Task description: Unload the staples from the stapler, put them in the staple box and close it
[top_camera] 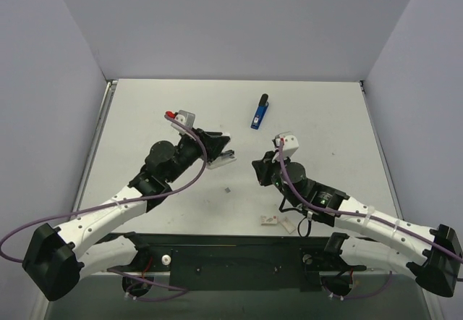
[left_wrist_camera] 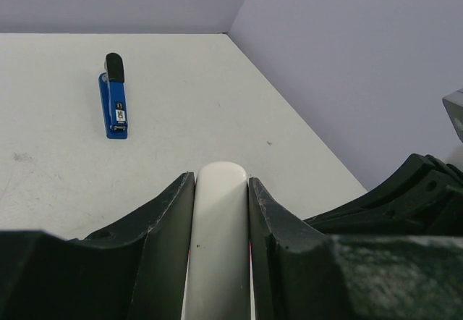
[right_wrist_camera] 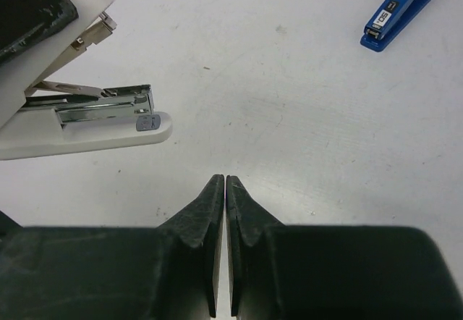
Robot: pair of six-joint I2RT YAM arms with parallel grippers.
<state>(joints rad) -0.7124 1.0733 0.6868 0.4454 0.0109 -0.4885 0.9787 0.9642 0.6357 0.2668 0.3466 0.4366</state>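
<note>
My left gripper (top_camera: pixel 219 155) is shut on a white stapler (top_camera: pixel 221 159) and holds it open above the table; its white top (left_wrist_camera: pixel 221 226) sits between the jaws (left_wrist_camera: pixel 221 179). In the right wrist view the stapler (right_wrist_camera: pixel 87 128) is hinged open at the left, metal magazine (right_wrist_camera: pixel 108 106) exposed; I cannot tell whether staples are in it. My right gripper (top_camera: pixel 257 168) is shut and empty (right_wrist_camera: pixel 225 182), just right of the stapler. Small pale bits (top_camera: pixel 269 221) that look like staples lie near the table's front edge, with a tiny grey bit (top_camera: pixel 228 188) further in.
A blue stapler (top_camera: pixel 260 111) lies closed toward the back of the table; it also shows in the left wrist view (left_wrist_camera: pixel 114 103) and the right wrist view (right_wrist_camera: pixel 405 9). Grey walls enclose the table on three sides.
</note>
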